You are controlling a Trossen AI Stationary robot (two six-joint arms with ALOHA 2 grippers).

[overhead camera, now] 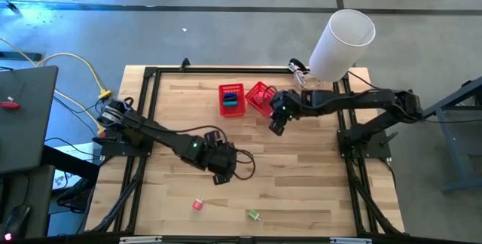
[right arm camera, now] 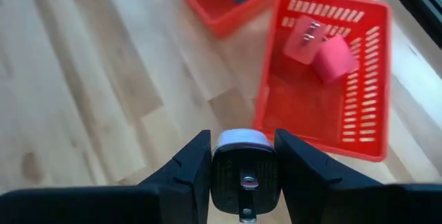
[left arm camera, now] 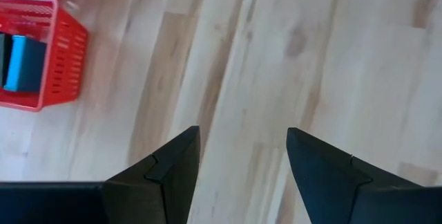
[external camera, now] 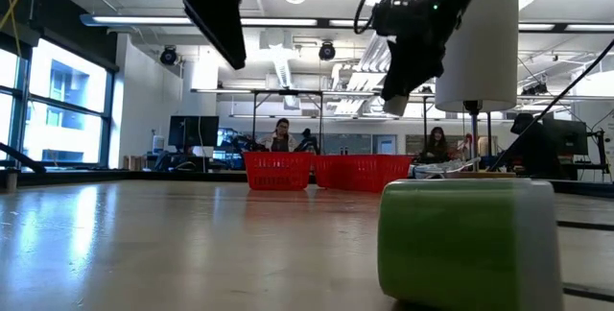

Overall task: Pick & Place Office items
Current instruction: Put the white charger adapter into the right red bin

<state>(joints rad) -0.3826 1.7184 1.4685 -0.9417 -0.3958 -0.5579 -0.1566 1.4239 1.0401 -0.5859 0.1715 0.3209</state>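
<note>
In the high view the right gripper [overhead camera: 276,127] hangs just right of centre in the upper half of the frame, beside the tilted basket [overhead camera: 260,96]. Its own wrist view shows the fingers clamped on a black-and-white plug [right arm camera: 242,169], held above bare wood near that basket's rim. A pink block [right arm camera: 335,59] and a red-white piece [right arm camera: 304,39] lie inside that basket. The other basket [overhead camera: 232,99], just left of it, holds a teal item [overhead camera: 233,93] and something dark I cannot make out.

The left gripper [overhead camera: 220,175] sits at mid-frame, lower down, over bare table [overhead camera: 316,184]; its fingers [left arm camera: 169,172] are spread apart with nothing between them.

Two items lie loose near the bottom edge: a pink one [overhead camera: 197,204] and a green one [overhead camera: 253,215], well apart from both baskets. A white cylinder [overhead camera: 340,44] stands at the upper right corner of the table
</note>
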